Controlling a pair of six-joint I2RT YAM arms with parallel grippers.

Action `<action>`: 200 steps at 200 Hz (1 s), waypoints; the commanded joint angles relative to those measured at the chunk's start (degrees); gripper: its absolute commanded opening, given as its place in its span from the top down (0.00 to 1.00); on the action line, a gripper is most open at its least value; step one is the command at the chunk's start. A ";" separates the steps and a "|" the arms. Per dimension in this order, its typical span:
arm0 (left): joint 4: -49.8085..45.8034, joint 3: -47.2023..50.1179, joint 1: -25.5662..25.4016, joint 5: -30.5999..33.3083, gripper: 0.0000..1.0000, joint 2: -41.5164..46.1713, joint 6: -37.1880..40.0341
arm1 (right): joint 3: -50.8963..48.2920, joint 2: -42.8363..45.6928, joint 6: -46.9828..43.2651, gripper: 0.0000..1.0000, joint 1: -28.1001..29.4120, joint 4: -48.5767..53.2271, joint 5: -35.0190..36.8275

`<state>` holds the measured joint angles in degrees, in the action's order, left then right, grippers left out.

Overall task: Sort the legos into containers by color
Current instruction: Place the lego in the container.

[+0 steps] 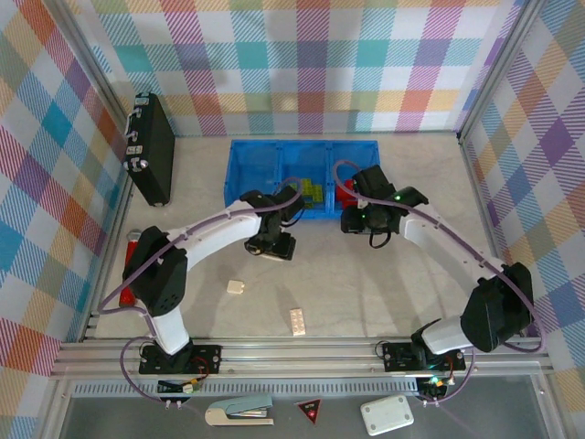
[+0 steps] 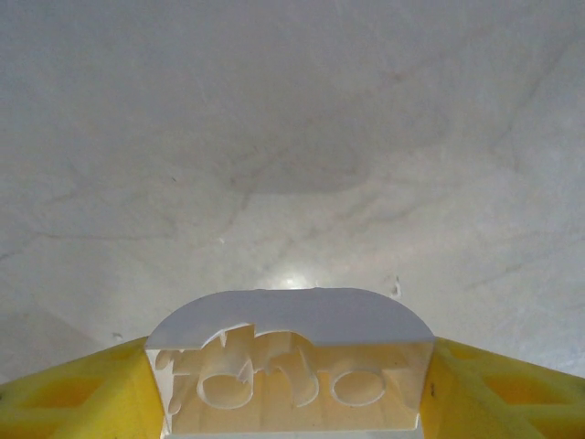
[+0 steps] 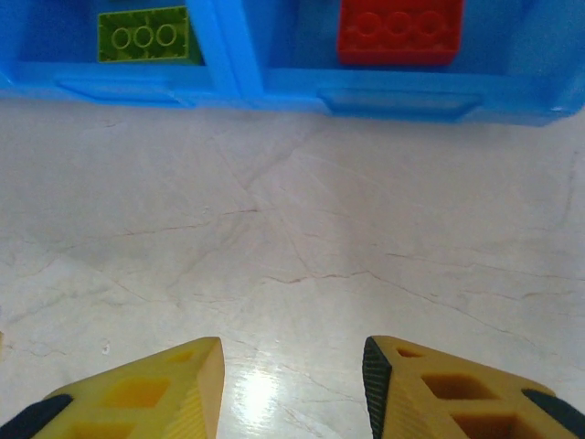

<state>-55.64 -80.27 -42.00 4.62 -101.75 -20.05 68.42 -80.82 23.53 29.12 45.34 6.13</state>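
One cream brick [image 2: 291, 361] — hollow underside showing — sat clamped in the left gripper [image 1: 271, 245] over the table [image 1: 366, 293], arm arched toward the tray [image 1: 251, 174]. Right gripper [image 3: 292, 389] hung spread and empty — facing a lime brick [image 3: 143, 35] and red brick [image 3: 399, 32] lying inside it.

Blue tray [image 1: 251, 179], cream brick [image 2: 292, 322], plaid walls [image 1: 311, 64]

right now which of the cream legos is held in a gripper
The held cream lego is in the left gripper, underside toward its camera. The small cream lego and the long cream lego lie loose on the table.
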 commanded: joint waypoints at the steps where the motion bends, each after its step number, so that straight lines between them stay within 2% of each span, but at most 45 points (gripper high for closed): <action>1: -3.35 -4.29 2.53 0.78 0.33 -1.63 2.90 | -0.81 2.69 0.72 0.54 -0.96 2.44 1.17; 54: -5.36 -11.79 9.68 1.10 0.33 -4.52 7.21 | -1.36 5.33 0.84 0.54 -2.14 4.66 1.81; 114: -5.71 -23.85 16.71 1.66 0.33 -12.07 12.17 | -0.45 5.47 1.28 0.53 -2.32 5.85 1.34; 145: -5.63 -29.80 19.11 2.36 0.33 -16.88 13.12 | 0.47 5.47 1.31 0.53 -2.32 6.68 1.49; 200: -3.48 -34.85 22.67 1.11 0.33 -23.31 13.99 | 1.63 5.92 1.78 0.54 -2.32 8.00 1.26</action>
<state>-59.44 -112.86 -20.93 6.09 -122.91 -7.38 67.94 -76.03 24.21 27.27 51.55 7.09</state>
